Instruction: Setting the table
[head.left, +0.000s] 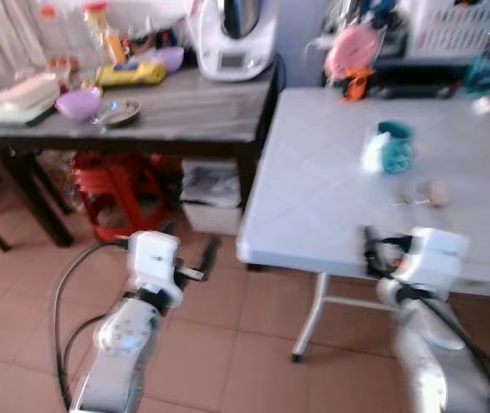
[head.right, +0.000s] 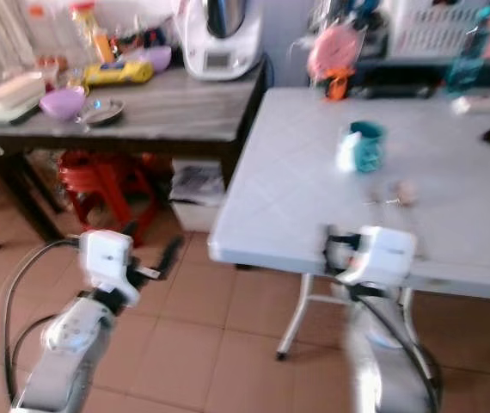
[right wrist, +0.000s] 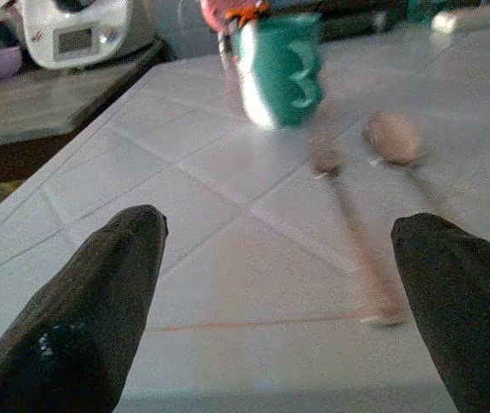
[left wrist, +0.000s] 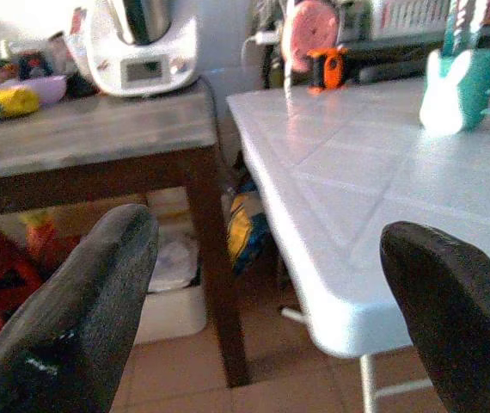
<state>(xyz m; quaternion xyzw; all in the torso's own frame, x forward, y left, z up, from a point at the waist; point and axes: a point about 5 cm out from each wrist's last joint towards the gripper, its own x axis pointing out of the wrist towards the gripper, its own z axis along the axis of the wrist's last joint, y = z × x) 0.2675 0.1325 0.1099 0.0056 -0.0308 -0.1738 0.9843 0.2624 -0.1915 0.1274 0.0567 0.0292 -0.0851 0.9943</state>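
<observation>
- Spoons [right wrist: 374, 224] lie on the white counter [head.left: 314, 198] beside my teal mug [right wrist: 284, 73].
- Right hand [right wrist: 279, 284] hovers at its edge, fingers apart.
- Left hand [left wrist: 262, 301] spread too, off the counter.
</observation>
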